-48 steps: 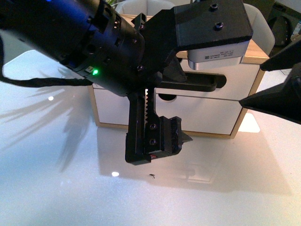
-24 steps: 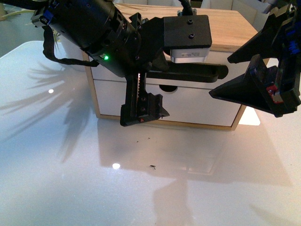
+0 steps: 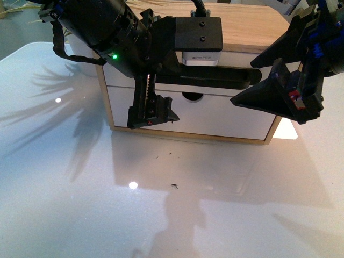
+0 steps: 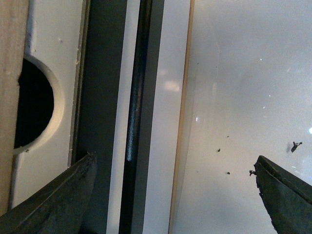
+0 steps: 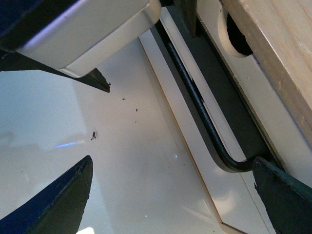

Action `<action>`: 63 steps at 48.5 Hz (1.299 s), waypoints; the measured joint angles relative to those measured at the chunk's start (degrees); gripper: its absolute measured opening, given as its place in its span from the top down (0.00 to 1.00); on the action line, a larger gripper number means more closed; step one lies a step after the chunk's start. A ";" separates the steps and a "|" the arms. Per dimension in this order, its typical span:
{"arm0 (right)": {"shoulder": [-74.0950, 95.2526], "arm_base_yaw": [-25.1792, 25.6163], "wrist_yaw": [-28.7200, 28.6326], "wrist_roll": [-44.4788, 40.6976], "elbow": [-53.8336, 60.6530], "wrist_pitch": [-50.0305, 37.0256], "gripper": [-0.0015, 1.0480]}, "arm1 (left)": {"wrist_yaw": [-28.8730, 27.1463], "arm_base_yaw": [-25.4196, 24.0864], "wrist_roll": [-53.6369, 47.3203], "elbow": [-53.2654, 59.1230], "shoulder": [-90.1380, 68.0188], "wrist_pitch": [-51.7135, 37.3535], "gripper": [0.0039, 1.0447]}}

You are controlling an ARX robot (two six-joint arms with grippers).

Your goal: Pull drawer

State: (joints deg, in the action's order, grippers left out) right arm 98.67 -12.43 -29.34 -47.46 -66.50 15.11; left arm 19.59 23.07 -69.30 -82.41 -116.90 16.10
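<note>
The drawer [image 3: 236, 59] is the white front carrying a long black bar handle [image 3: 231, 78], and it sits flush in the wood-topped cabinet. My left gripper [image 3: 177, 99] is open at the handle's left part. In the left wrist view the handle [image 4: 134, 97] runs between the fingers of the left gripper [image 4: 175, 158], touching neither, beside the half-round notch [image 4: 34, 105]. My right gripper [image 3: 242, 83] is open at the handle's right end. In the right wrist view, the handle's curved end [image 5: 229, 165] lies just inside one finger of the right gripper [image 5: 173, 161].
The cabinet [image 3: 252, 27] stands on a glossy white table [image 3: 161, 215] with small dark specks [image 3: 175, 186]. A plain white front [image 3: 226, 121] lies under the handle, with a dark notch [image 3: 192, 97] at its top. The left arm's bulk hides the cabinet's upper left.
Both arms have closed in on the cabinet front. The right gripper came in from the right edge to the handle's right end, and the left gripper moved up against the front. The drawer has not moved.
</note>
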 joint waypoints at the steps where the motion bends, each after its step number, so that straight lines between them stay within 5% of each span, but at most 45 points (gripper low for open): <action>1: 0.46 -0.07 0.04 -0.15 -0.35 0.00 0.09 | 0.00 -0.20 -0.22 -0.07 -0.17 0.11 0.07; 41: 9.46 -3.15 2.95 -1.79 -6.36 -1.20 0.09 | 1.27 -2.67 -3.65 -0.04 -1.29 0.77 0.07; 63: 9.49 -3.78 4.04 -11.39 -7.32 8.50 0.09 | 1.81 -2.86 -6.21 2.29 0.17 3.52 0.07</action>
State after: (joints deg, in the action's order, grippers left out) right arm 108.16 -16.21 -25.30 -58.85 -73.82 23.62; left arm 21.41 20.21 -75.50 -80.12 -116.73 19.62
